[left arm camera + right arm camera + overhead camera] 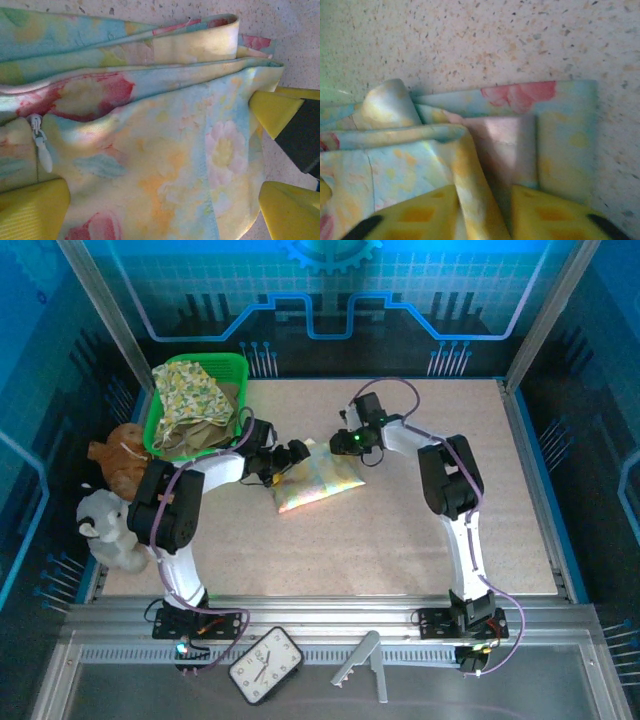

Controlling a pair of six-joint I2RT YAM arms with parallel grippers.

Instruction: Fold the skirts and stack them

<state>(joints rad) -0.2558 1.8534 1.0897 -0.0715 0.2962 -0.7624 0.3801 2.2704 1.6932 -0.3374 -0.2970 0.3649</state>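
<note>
Nearest you, on the metal rail in front of the table's near edge, lie a clock (265, 665) and a grey stand (362, 665), both clear of the work. Out around the middle of the table (400, 530) lies the pastel patchwork skirt (320, 485), folded into a small packet.

Your left gripper (292, 453) sits at the skirt's left end with its jaws wide apart, and the cloth spreads between the yellow fingers (30, 210). A white zipper pull (42, 150) shows close to one of them.

Your right gripper (343, 443) is at the skirt's far edge. Its jaws stand partly apart with a ridge of folded cloth running between them, and you cannot tell whether they pinch it.

Off the left edge sit a white plush toy (105, 525) and a brown plush toy (118, 462). In the far-left corner, the green basket (200, 362) holds the yellow-green floral skirt (190, 390) over an olive-khaki skirt (205, 430), which is largely covered.
</note>
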